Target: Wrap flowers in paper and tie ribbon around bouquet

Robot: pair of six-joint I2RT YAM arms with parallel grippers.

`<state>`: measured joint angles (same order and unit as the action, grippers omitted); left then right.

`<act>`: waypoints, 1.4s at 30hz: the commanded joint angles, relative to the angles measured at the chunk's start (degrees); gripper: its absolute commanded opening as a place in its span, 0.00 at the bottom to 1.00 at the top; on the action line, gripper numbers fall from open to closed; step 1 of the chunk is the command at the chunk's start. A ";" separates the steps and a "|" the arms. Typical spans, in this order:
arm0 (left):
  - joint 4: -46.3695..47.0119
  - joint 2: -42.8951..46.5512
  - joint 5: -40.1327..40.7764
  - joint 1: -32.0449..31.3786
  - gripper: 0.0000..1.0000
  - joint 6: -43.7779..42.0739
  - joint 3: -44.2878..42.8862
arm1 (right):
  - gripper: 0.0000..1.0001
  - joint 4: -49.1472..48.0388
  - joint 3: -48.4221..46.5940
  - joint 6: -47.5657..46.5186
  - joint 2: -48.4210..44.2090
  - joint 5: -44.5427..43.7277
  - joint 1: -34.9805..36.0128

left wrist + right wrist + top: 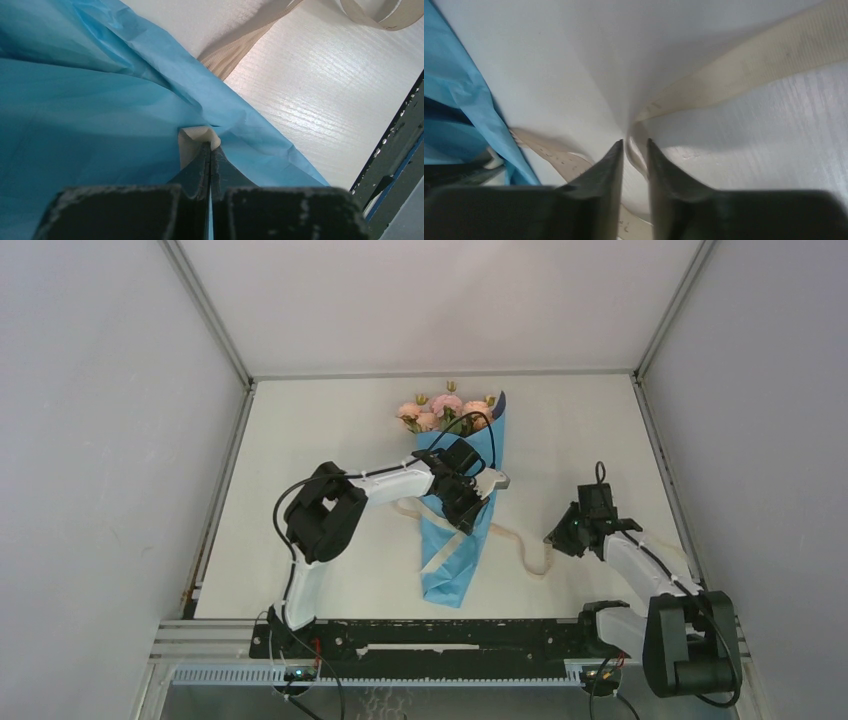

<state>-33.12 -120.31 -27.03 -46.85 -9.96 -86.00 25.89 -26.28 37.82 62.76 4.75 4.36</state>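
On the table (pixel 330 430) the bouquet (pixel 455 565) lies central, blooms at the far end. The ribbon (pixel 522 545) trails rightward from it. The left gripper (pixel 210 150) — fingers pressed together — pinches a ribbon fold against the paper (pixel 100 125). The right gripper (pixel 634 146) straddles a strand, fingers narrowly apart (grip impossible to tell).

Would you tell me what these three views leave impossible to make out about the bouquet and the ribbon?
- Right wrist view: the ribbon stands between the right jaws, but whether they grip it is unclear.
- Top view: the left gripper covers the spot where it pinches the ribbon.
- Top view: the paper hides the stems.
- Wrist views: the flowers lie outside both frames.
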 commanded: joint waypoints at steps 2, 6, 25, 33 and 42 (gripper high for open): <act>-2.08 3.83 2.65 0.33 0.00 -1.60 -0.09 | 0.00 -9.36 -1.21 -3.18 2.78 7.88 -7.57; -2.33 5.39 2.81 0.41 0.00 -4.22 -1.31 | 0.00 -11.58 -11.49 -10.83 3.89 10.90 -6.30; -1.88 12.41 -1.32 0.25 0.00 -18.82 7.34 | 0.00 -35.75 -42.33 -25.37 33.89 45.04 16.46; -3.17 17.98 -1.11 -1.28 0.00 -23.98 11.48 | 0.00 -34.11 -46.49 -24.53 50.27 50.93 19.53; -16.25 24.65 -3.74 -1.92 0.00 -27.13 -2.44 | 0.00 -30.42 -44.06 -27.67 52.84 52.06 20.29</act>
<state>-42.35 -99.55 -27.38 -48.90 -34.37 -77.54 -3.66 -71.53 12.91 117.43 54.28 24.49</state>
